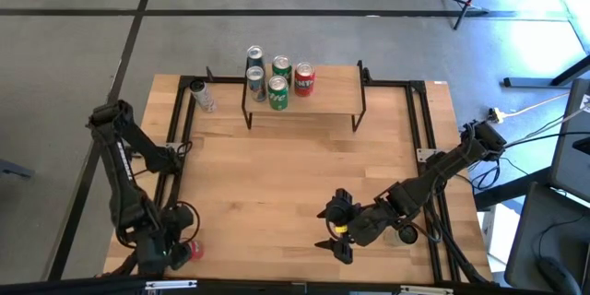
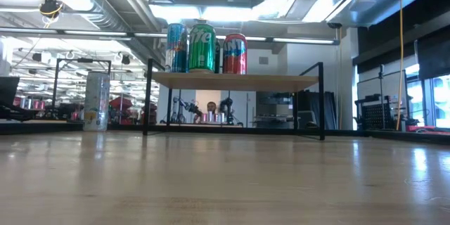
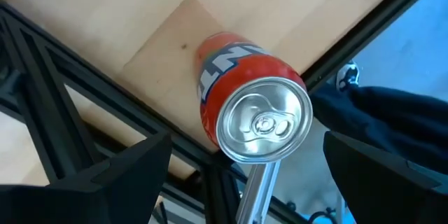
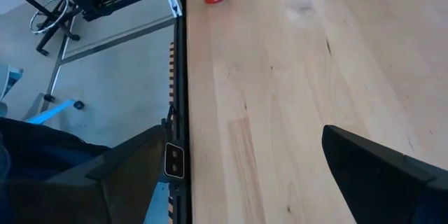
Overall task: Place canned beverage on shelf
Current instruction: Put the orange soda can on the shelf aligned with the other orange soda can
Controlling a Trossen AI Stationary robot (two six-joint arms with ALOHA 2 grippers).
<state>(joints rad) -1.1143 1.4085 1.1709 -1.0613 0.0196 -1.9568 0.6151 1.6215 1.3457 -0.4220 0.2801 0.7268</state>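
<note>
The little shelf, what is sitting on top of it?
Five cans stand on the shelf, bunched at its left end: two blue-silver, two green. A red can makes five.

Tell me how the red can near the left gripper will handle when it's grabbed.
The red can stands upright at the table's corner, so a push could probably tip it off the edge. Its smooth round wall may slip between the left gripper's open fingers. Unopened tab suggests it's full, fairly heavy.

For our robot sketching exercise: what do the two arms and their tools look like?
Both arms are dark, slim and jointed. The right arm's tool carries two pointed black fingers and a small yellow mark near the wrist. The left arm's tool is equally black; its fingers look broad, flat and matte.
</note>
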